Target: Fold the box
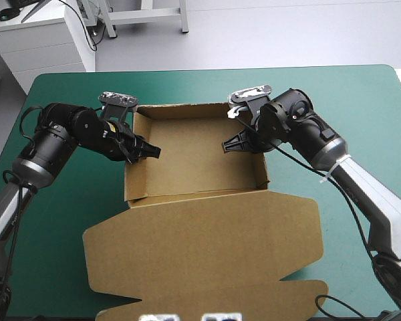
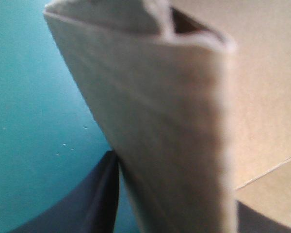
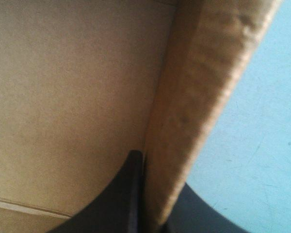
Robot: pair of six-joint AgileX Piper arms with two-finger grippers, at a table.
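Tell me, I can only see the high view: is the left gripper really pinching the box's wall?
Observer: Yes. In the left wrist view the left wall of the box stands between the left gripper's black fingers. One is outside over the teal-green cover, the other inside.
Operator: Is that wall just one sheet?
Observer: No, it is folded double, with a small hollow showing at its top edge.
Operator: And the right gripper?
Observer: The right wrist view shows the right wall between the right gripper's fingers too.
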